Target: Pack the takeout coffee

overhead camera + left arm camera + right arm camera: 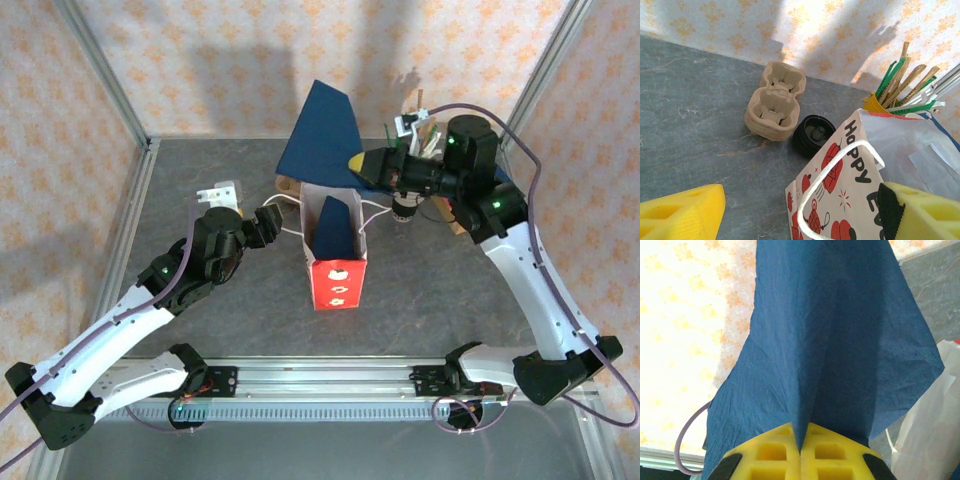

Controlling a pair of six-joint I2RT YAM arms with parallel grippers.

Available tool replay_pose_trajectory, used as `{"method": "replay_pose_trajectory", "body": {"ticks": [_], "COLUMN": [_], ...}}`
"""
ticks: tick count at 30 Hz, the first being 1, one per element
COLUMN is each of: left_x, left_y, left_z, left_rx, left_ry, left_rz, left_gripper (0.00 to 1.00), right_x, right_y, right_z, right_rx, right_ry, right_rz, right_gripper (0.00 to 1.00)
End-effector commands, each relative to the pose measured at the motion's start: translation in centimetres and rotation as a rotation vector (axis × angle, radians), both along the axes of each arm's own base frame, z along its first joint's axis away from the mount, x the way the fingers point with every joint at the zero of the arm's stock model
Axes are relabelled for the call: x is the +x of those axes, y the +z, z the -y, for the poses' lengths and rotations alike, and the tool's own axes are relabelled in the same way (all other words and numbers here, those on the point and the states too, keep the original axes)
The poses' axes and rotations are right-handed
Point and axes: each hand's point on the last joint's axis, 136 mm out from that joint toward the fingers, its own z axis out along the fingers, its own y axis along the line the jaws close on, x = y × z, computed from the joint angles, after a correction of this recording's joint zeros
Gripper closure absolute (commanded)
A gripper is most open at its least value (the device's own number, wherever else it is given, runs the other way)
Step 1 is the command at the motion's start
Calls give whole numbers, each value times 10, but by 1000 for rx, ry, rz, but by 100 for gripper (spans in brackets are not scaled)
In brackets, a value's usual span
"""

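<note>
Bag (337,283) mouth crowded — blue napkin (322,135) hanging over rear; table (420,310) in front free.

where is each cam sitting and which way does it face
Top external: above and behind the arms, looking down on the table; both arms, left hand beside the bag, right hand holding a napkin.
Left wrist: on the left arm, facing the back wall over carrier and coffee; its yellow fingers.
Right wrist: on the right arm, facing along its shut fingers into the napkin.
Shared: bag in top and left wrist.
</note>
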Motion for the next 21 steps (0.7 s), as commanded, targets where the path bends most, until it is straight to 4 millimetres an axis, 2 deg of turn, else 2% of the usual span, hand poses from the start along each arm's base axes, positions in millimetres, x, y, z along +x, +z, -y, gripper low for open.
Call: {"method": "replay_pose_trajectory", "body": {"ticks": [1,10,21], "left_x": [1,-1,-5], "left_y": [17,22,25], "left_z": [-6,-12,-20], "left_rx": [-31,-23,-21], "left_ry": [21,42,65], "left_rz": [38,53,68], "left_gripper": [19,19,18], "right_x": [-4,-8,0], "right_y": [-7,-54,-124], "right_z": [-6,-24,-31], "right_rx": [-25,-175,-504], "right_ry": [-45,-104,-204], "right_rz": [-26,-109,-189], "right_gripper": [100,100,100]}}
